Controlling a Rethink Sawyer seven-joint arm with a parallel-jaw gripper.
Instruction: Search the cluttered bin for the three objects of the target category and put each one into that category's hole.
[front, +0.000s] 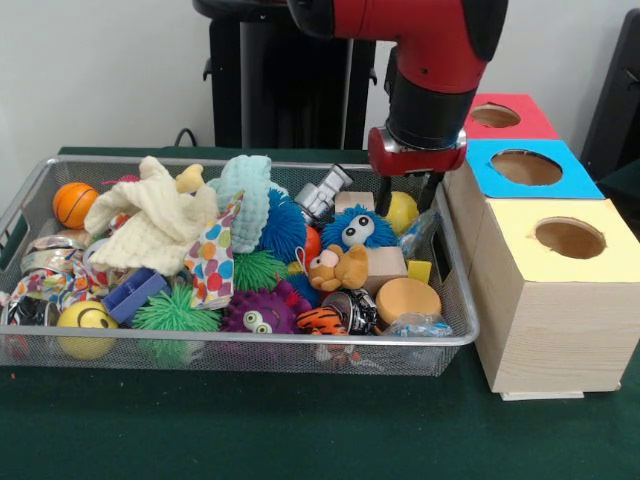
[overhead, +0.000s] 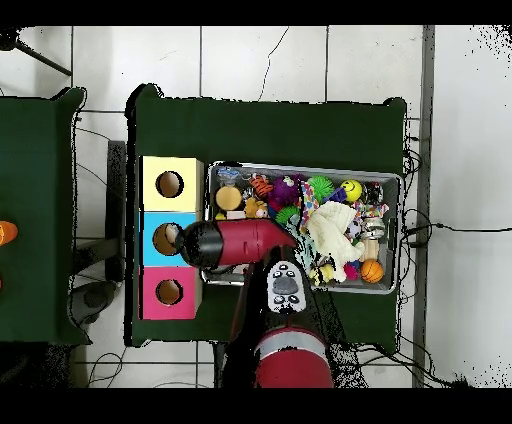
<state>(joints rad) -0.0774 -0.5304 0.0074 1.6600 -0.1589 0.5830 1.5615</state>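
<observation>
- Over the wire bin (front: 455, 338), at the end nearest the three boxes, hangs the claw (front: 408, 196); its two dark fingers (front: 384, 196) stand apart and hold nothing, likely poised to pick.
- Beside that end stand the yellow box (front: 560, 300), blue box (front: 527, 165) and red box (front: 497, 116), each with a round hole on top, ready for drops.
- Which category is the target cannot be told; a yellow ball (front: 402, 211) lies just under the claw, among heaped toys.

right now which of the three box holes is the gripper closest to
The hole in the blue-topped box, the middle one. The gripper hangs just beside it over the bin's corner; the yellow-topped box and red-topped box sit farther off.
</observation>
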